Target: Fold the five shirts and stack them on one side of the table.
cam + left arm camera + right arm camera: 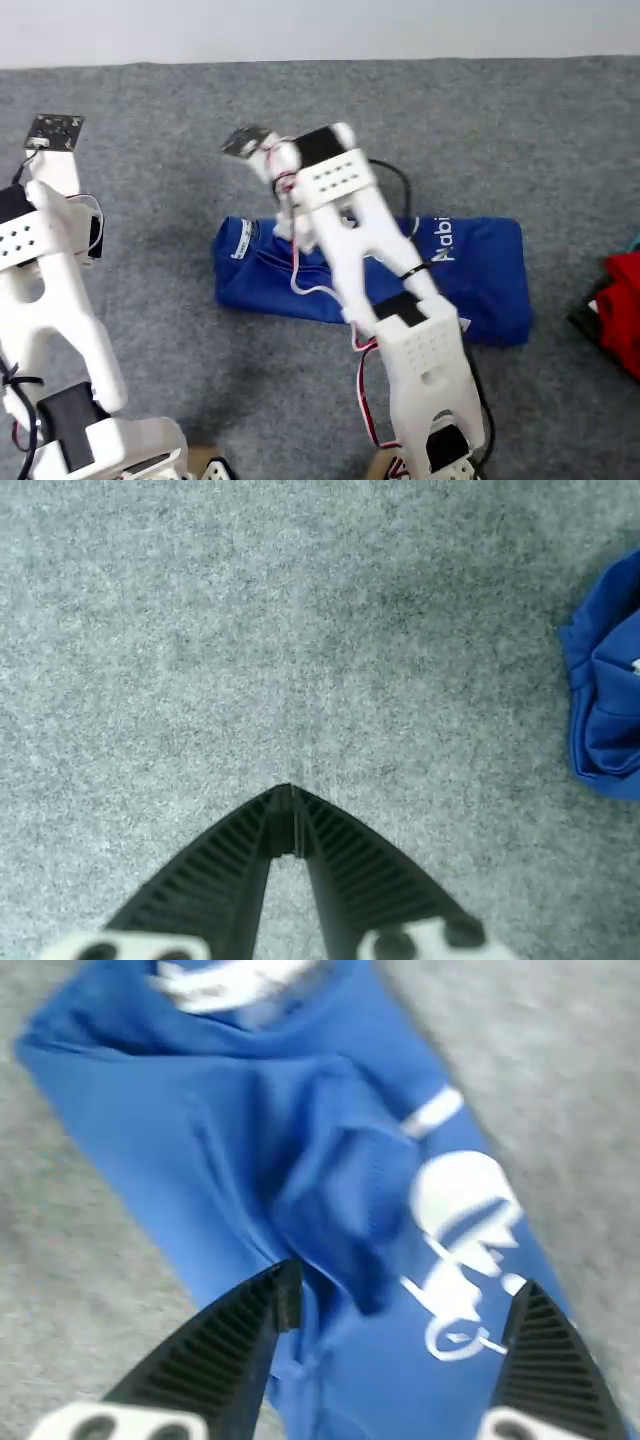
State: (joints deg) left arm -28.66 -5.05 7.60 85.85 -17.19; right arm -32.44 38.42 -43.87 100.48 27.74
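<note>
Right wrist view, pincer wide, blue shirt

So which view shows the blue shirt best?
The high view: the blue shirt lies folded, its whole outline visible apart from where the right arm crosses it. The right wrist view shows a close-up patch between open jaws; the left wrist view catches one edge.

The right arm crosses the blue shirt, hiding its middle from above. On the high view's right, a red shirt is cut off by the picture's edge, and a dark shape touching it is too small to identify. Up close, the blue shirt's white print is too smeared to make out.
</note>
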